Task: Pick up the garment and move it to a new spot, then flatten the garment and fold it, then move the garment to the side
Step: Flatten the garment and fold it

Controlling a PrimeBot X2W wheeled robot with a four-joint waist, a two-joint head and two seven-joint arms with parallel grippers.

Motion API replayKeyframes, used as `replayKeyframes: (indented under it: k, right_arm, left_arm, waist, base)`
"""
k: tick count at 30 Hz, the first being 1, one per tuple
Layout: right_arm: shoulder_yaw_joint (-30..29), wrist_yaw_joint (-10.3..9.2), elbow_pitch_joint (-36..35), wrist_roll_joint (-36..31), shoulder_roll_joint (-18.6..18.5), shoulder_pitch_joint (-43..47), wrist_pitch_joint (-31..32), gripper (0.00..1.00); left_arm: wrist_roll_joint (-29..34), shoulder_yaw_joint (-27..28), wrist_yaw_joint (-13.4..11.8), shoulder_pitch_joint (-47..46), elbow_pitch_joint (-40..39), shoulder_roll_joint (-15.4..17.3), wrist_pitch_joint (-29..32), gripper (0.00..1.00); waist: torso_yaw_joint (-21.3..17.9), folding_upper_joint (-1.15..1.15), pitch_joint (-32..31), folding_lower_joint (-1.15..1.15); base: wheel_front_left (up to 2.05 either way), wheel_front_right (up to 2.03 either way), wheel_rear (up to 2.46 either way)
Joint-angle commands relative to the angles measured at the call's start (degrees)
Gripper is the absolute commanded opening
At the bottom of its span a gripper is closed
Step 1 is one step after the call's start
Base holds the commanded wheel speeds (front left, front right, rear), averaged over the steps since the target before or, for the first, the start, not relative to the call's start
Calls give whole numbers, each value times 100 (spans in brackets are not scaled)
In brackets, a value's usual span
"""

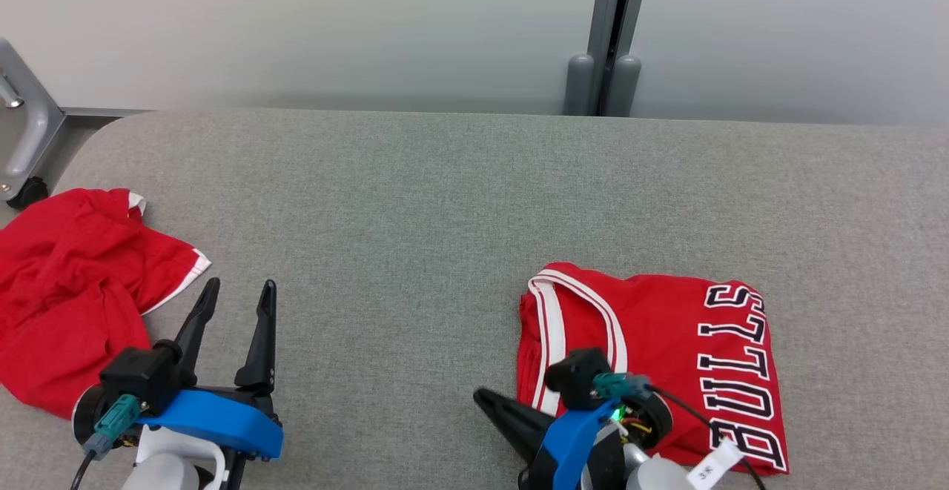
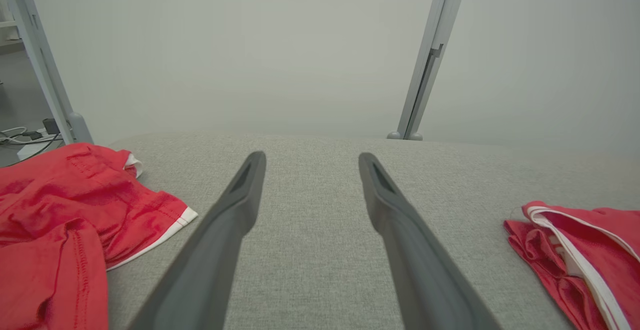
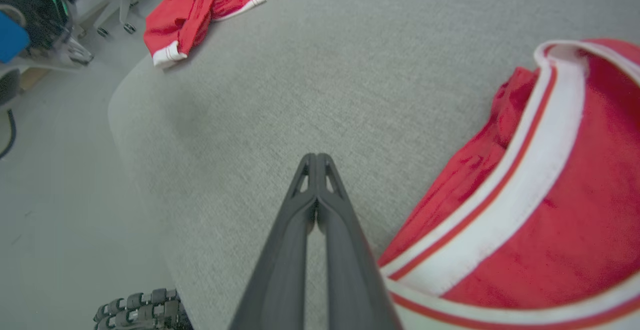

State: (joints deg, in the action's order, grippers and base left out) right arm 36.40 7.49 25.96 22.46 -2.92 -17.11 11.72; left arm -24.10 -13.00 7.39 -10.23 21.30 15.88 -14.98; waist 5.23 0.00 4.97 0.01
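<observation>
Two red garments lay on the grey worktop (image 1: pixel 445 201). At the far left, one crumpled red garment (image 1: pixel 74 290) reached over the worktop's edge. Just beside it, the left tool (image 1: pixel 239 285) had its two fingers spread wide and held nothing. Further right, the right tool (image 3: pixel 316 158) had both fingers pressed together, just beside the one folded jersey (image 1: pixel 667 349). It possibly brushed the white-trimmed edge, but this was hard to see. The jersey lay at the right front of the worktop.
</observation>
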Motion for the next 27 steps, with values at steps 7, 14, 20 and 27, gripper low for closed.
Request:
replayKeyframes:
  k: [7, 14, 20, 27]
  right_arm:
    - [-910, 1, -1083, 560, -113, 162, -1345, 100]
    - [-2553, 1, -1842, -80, -89, 760, -1839, 100]
    - [-3687, 1, -2440, -558, -50, 1332, -1614, 100]
    - [-4396, 1, -2677, -911, -112, 1802, -1504, 100]
  left_arm:
    - [24, 170, -56, 121, -116, 44, -27, 100]
    - [61, 323, -87, 214, -253, 40, -27, 100]
    - [112, 443, -125, 354, -363, -13, -27, 100]
    - [154, 501, -157, 506, -356, -118, -27, 100]
  waist:
    - [-137, 0, -53, -1]
    - [-279, 0, -164, -1]
    - [-356, 0, -270, -1]
    - [-401, 0, -415, -1]
  base:
    - [0, 0, 0]
    - [0, 0, 0]
    - [0, 0, 0]
    - [0, 0, 0]
